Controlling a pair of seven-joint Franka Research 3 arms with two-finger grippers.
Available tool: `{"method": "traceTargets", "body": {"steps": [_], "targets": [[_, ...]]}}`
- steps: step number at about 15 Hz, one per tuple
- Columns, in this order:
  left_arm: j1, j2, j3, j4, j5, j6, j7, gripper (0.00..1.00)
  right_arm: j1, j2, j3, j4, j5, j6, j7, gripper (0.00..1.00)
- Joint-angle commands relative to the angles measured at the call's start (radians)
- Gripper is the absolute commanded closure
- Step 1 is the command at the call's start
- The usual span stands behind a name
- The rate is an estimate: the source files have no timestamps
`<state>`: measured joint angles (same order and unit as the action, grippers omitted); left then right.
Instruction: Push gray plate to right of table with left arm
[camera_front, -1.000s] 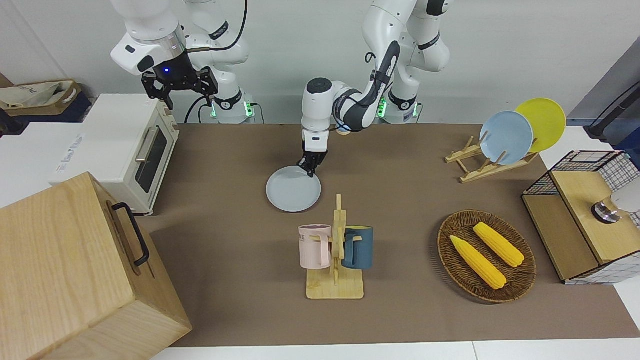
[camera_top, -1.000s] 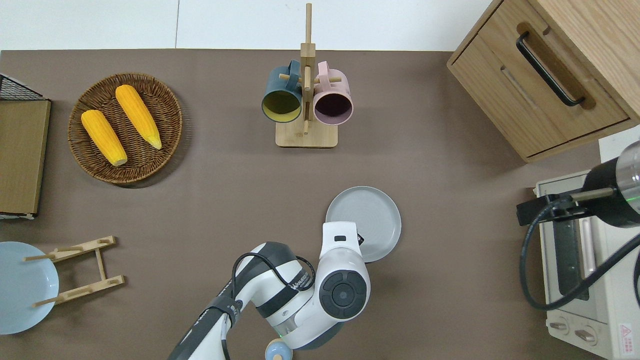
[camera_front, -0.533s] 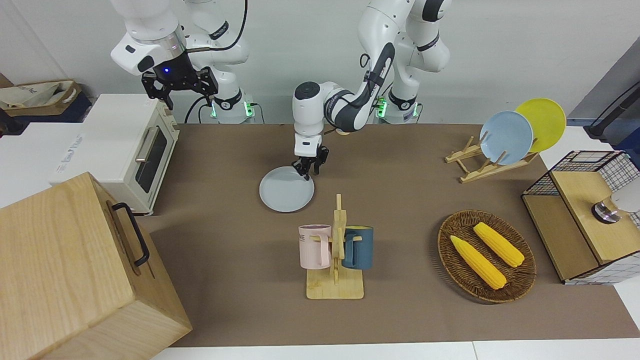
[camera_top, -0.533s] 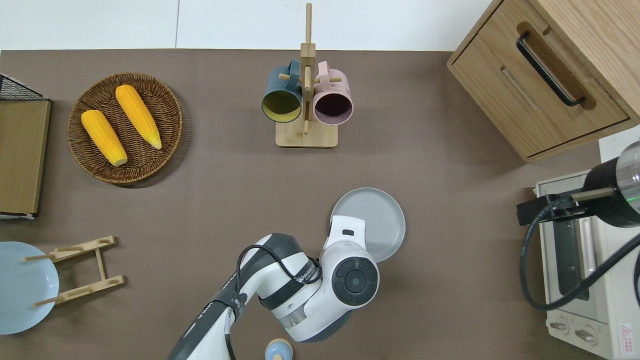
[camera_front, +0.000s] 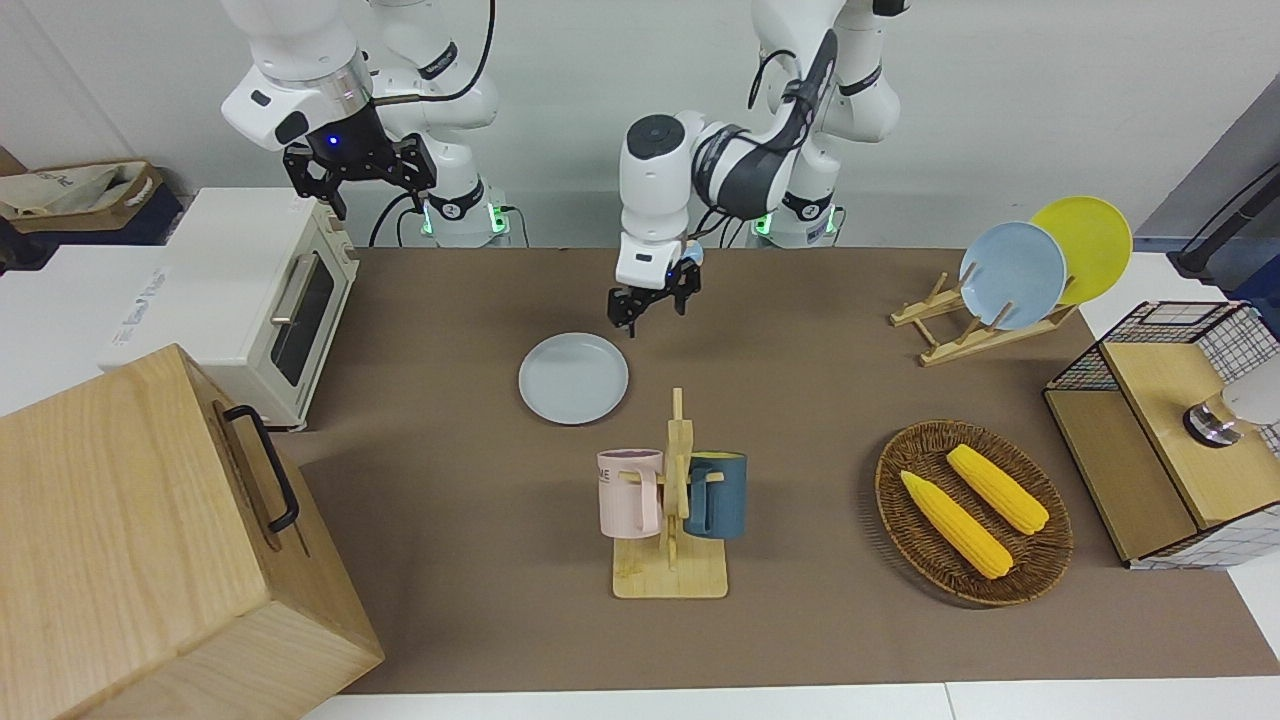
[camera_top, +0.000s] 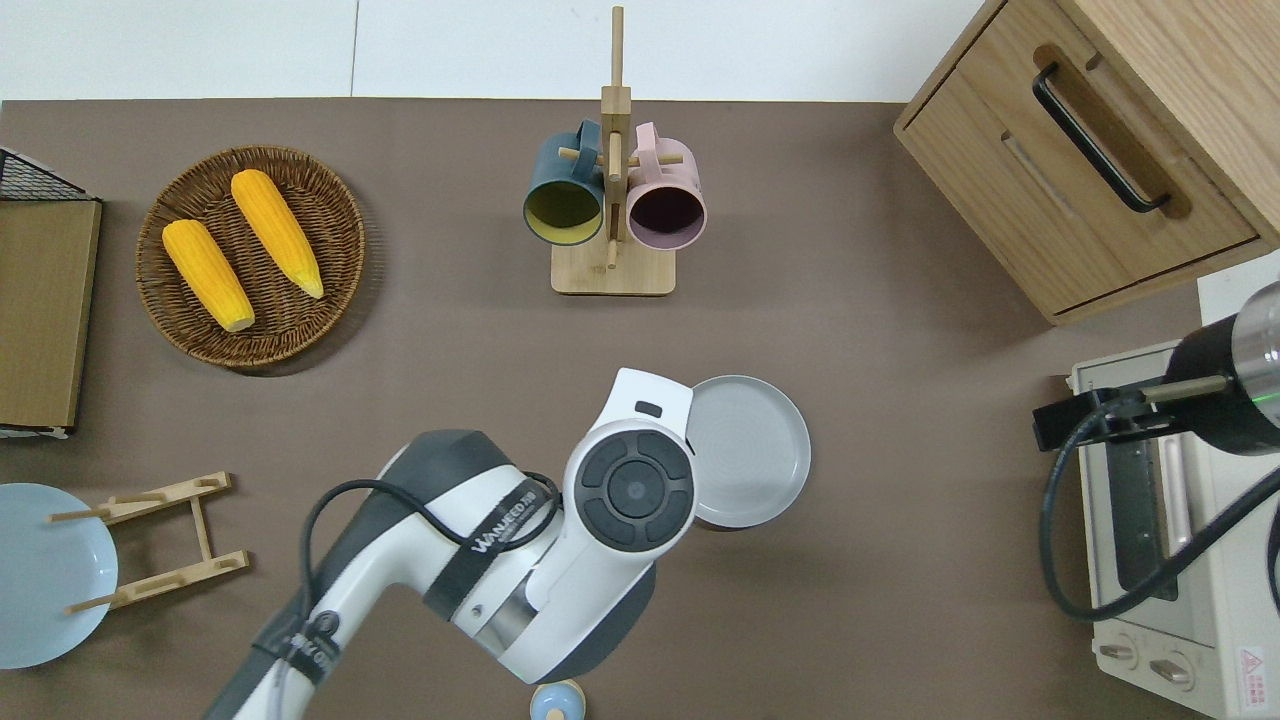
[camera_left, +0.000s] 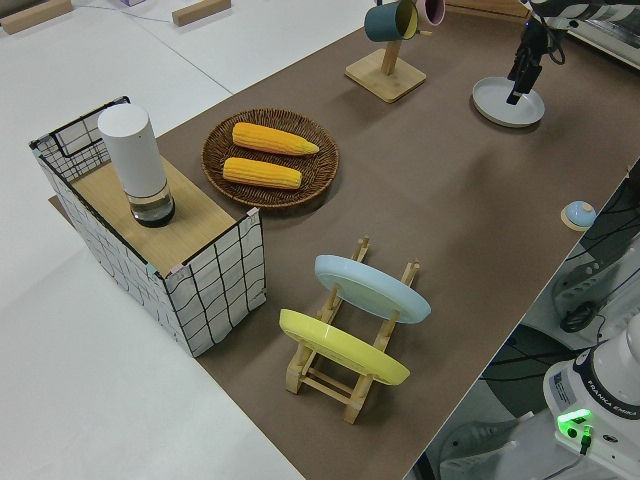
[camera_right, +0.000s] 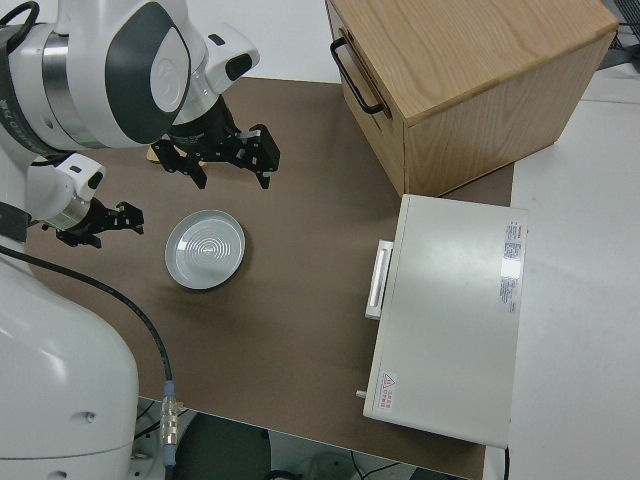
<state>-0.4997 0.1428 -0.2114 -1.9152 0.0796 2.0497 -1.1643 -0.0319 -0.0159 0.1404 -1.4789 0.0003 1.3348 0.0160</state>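
So the gray plate (camera_front: 573, 378) sits flat on the counter (camera_front: 800, 400), nearer to the robots than the mug rack (camera_front: 672, 520) and a bit toward the right arm's end. The left gripper (camera_front: 654, 305) hangs in the air by the plate's rim, touching nothing, fingers spread apart and empty. The right arm is parked, its gripper (camera_front: 360, 170) spread open too.

Bright, even room light on all my feeds, everything sharp.

I see soft, short shadows only: under the wicker basket (camera_top: 250, 345), beside the wooden cabinet (camera_front: 150, 540) and the mug rack (camera_front: 670, 575). The table (camera_front: 820, 640) is matte with no glare. A blue light glows on the parked right arm's wrist (camera_front: 333, 140), green at the arm bases.
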Motion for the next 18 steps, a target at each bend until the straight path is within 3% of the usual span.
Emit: {"method": "traceTargets", "body": {"steps": [1, 4, 8, 14, 18], "targets": [[0.117, -0.083, 0.001, 0.018, -0.032, -0.126, 0.259, 0.00, -0.020, -0.002, 0.016, 0.009, 0.004, -0.016, 0.012, 0.017], [0.289, -0.138, 0.003, 0.045, -0.061, -0.236, 0.605, 0.00, -0.020, -0.002, 0.016, 0.009, 0.004, -0.016, 0.013, 0.017], [0.430, -0.140, 0.004, 0.206, -0.086, -0.431, 0.868, 0.00, -0.019, -0.002, 0.016, 0.009, 0.004, -0.016, 0.013, 0.017], [0.527, -0.141, 0.004, 0.329, -0.081, -0.575, 0.940, 0.00, -0.020, -0.002, 0.016, 0.009, 0.004, -0.016, 0.012, 0.017], [0.569, -0.141, 0.004, 0.389, -0.081, -0.599, 1.084, 0.00, -0.020, -0.002, 0.016, 0.009, 0.004, -0.016, 0.012, 0.017]]}}
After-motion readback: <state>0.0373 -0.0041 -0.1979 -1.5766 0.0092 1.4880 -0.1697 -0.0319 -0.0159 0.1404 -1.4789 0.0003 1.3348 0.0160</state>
